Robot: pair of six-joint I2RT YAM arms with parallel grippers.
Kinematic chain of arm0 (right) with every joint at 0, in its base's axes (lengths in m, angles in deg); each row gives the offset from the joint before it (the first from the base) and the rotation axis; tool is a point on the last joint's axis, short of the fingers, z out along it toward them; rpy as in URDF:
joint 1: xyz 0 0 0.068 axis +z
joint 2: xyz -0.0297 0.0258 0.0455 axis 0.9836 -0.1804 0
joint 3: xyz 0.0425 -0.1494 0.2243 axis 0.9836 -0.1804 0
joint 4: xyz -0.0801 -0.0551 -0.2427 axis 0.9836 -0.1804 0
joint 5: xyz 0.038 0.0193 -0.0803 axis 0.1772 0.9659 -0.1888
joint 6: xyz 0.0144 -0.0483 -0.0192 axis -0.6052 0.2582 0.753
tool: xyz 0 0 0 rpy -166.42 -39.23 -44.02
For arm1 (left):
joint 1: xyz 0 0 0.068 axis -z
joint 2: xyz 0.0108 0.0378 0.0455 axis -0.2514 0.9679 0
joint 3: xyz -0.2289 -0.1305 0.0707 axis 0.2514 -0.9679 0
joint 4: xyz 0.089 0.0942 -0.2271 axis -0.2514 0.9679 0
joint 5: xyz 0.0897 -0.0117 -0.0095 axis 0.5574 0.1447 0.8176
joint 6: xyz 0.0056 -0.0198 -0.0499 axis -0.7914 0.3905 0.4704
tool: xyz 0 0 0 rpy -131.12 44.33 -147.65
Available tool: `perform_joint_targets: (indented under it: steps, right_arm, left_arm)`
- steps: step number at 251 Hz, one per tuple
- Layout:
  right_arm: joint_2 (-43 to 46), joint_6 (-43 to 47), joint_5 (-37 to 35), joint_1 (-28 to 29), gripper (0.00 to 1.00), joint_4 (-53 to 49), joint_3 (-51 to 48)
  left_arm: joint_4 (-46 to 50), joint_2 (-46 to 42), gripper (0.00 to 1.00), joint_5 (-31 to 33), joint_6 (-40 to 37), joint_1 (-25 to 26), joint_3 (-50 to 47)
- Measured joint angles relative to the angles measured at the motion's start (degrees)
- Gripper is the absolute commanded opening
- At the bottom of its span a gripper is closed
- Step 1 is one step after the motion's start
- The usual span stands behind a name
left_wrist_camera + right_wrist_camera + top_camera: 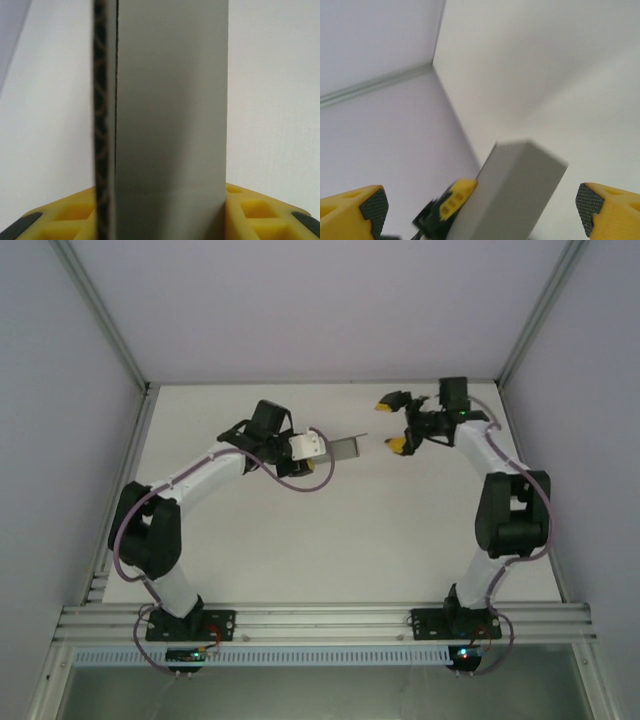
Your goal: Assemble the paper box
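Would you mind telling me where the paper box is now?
In the top view, the paper box is clamped in the left gripper over the table's far middle, left of the open right gripper.

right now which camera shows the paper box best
Left wrist: the paper box stands sharp and close, clamped in the left tool. Right wrist shows it blurred, one end and a side face. Top external shows it small, sticking out from that tool.

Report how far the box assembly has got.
Done: the box is off the table, only partly folded into shape. In hand: the left claw grips it, presenting it to the open right claw, apart from it. Left: the rest of the folding and setting it down.
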Motion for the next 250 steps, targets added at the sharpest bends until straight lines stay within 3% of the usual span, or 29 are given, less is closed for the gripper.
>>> perform_joint_targets:
  steps: [33, 68, 126, 178, 207, 250]
  right_arm:
    - [5.6, 16.0, -9.6, -1.1, 0.99, 1.7, -1.6]
    - [11.7, 36.5, -16.9, 2.9, 0.99, 1.9, -2.9]
    - [15.5, 60.0, -17.0, 6.9, 0.99, 0.9, -5.4]
    - [12.1, 75.7, -16.6, 9.7, 0.93, -6.5, -5.2]
    - [6.0, 84.0, -17.4, 13.9, 0.80, -14.6, -0.1]
    - [-4.0, 92.1, -18.2, 17.4, 0.71, -24.9, 9.5]
  left_arm:
    - [6.8, 4.4, 0.31, -0.7, 2.5, -0.1, 5.7]
    - [13.6, 9.7, 0.32, -1.6, 4.0, -0.1, 9.2]
    - [20.5, 14.3, 0.32, -3.6, 5.1, -0.2, 13.9]
    - [23.1, 16.2, 0.33, -6.2, 5.5, -0.3, 15.4]
    - [23.6, 16.3, 0.33, -6.8, 5.5, -0.3, 15.4]
    - [24.2, 16.3, 0.33, -7.4, 5.4, -0.3, 15.4]
